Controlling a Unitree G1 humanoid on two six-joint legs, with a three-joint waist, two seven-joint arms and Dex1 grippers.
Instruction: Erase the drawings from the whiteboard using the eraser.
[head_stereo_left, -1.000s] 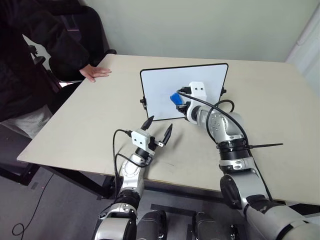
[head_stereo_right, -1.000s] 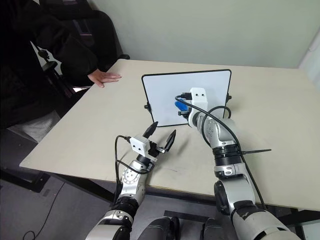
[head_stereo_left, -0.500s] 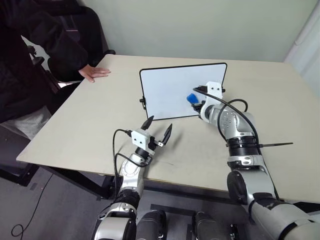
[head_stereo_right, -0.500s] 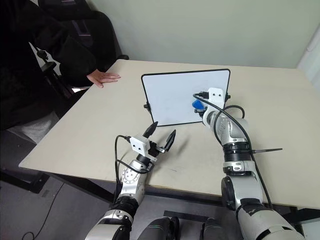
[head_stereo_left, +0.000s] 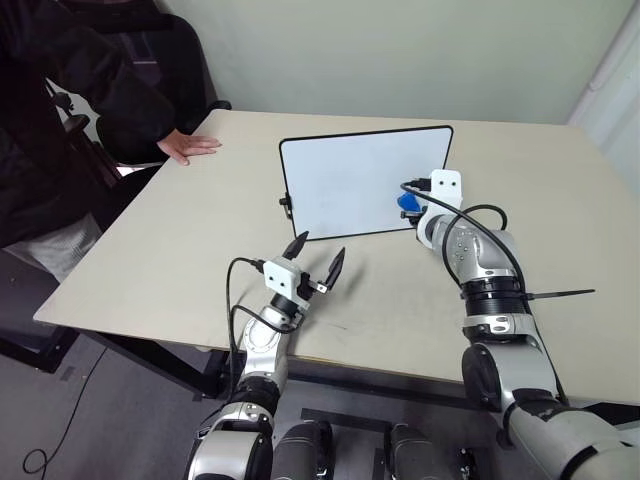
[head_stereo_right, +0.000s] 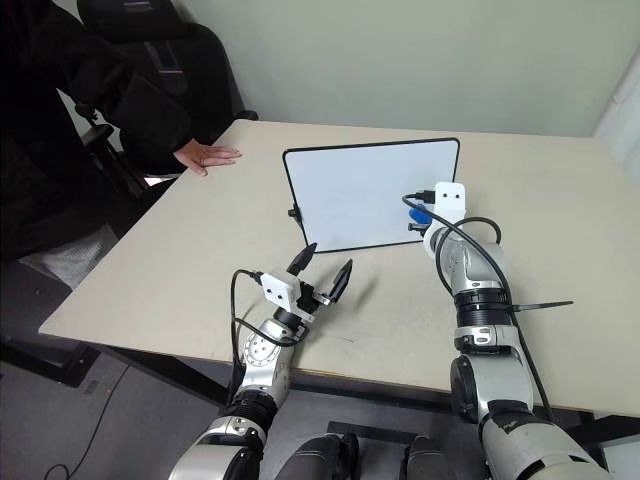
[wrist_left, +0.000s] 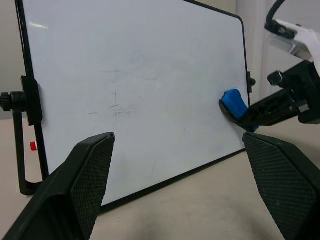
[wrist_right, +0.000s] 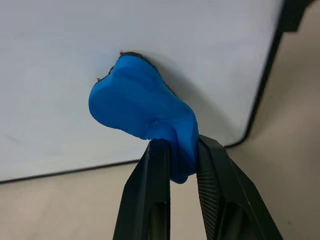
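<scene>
The whiteboard (head_stereo_left: 350, 180) stands upright in the middle of the table. My right gripper (wrist_right: 179, 150) is shut on the blue eraser (wrist_right: 140, 102), whose far end presses against the board's face close to its lower right corner (head_stereo_left: 408, 203). The drawings are out of view; faint grey streaks (wrist_left: 117, 107) cross the middle of the board. My left gripper (head_stereo_left: 318, 252) hovers open and empty over the table in front of the board's lower left part, a short way off it.
A person in dark clothes sits at the table's far left with a hand (head_stereo_left: 190, 146) flat on the top. The board rests on small black side feet (wrist_left: 25, 150). Bare tabletop (head_stereo_left: 560, 200) lies to the board's right.
My right gripper has slid the eraser rightward along the board, from near its middle to its right lower edge. The left gripper has stayed put.
</scene>
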